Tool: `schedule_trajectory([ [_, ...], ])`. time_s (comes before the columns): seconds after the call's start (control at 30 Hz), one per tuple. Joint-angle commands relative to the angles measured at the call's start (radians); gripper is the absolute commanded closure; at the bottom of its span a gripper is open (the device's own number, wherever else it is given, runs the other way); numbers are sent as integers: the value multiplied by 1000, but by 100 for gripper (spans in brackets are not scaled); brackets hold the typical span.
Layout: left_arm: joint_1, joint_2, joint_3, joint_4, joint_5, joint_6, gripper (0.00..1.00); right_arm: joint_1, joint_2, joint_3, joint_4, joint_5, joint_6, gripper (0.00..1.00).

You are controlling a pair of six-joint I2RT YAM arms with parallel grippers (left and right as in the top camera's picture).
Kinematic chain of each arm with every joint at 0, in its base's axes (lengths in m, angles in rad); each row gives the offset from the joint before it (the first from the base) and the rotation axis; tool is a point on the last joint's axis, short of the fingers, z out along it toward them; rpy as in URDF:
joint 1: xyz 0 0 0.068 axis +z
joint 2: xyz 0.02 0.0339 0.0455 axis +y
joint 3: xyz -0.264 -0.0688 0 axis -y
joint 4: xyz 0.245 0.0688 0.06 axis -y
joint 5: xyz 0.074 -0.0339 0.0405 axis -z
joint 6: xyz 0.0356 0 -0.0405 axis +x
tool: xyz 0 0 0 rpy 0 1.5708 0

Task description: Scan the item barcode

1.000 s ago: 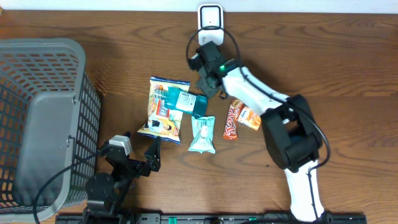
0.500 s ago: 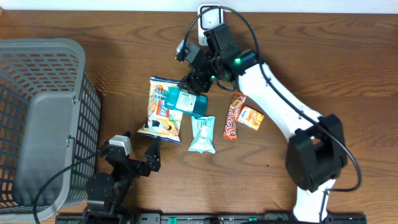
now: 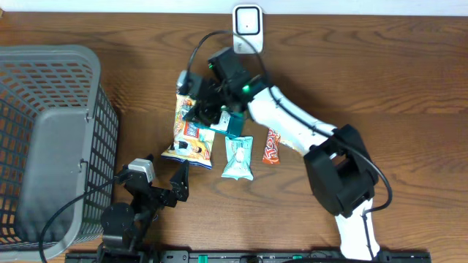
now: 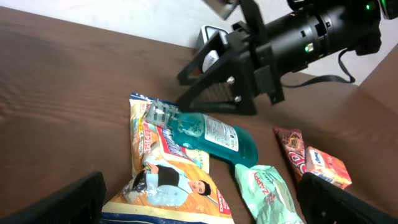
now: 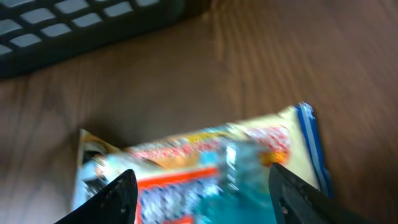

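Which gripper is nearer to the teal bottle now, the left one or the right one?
Right. The right gripper hangs open over the cap end of the teal bottle, which lies on the snack bag. The left gripper, also open, sits toward the table's front edge, apart from the bottle.

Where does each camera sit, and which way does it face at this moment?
Overhead: above the table, looking straight down; left arm, right arm, basket and scanner show.
Left wrist: low at the table's near edge, facing the far side; left fingers frame the right gripper.
Right wrist: over the snack bag, looking down, blurred; right fingers at the bottom edge.
Shared: all three show the snack bag and the teal bottle.
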Motion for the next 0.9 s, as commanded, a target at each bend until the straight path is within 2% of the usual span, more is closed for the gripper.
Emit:
schedule_trajectory([
  [0.0, 3, -1, -15, -26, 16, 20, 2, 36, 52, 7, 18, 96, -14, 39],
  [0.3, 3, -1, -15, -26, 16, 20, 2, 62, 103, 8, 106, 257, -13, 44],
  [0.7, 3, -1, -15, -26, 16, 20, 2, 61, 147, 8, 127, 271, -13, 47],
  [0.87, 3, -1, -15, -26, 16, 20, 2, 61, 166, 8, 104, 272, -13, 57],
])
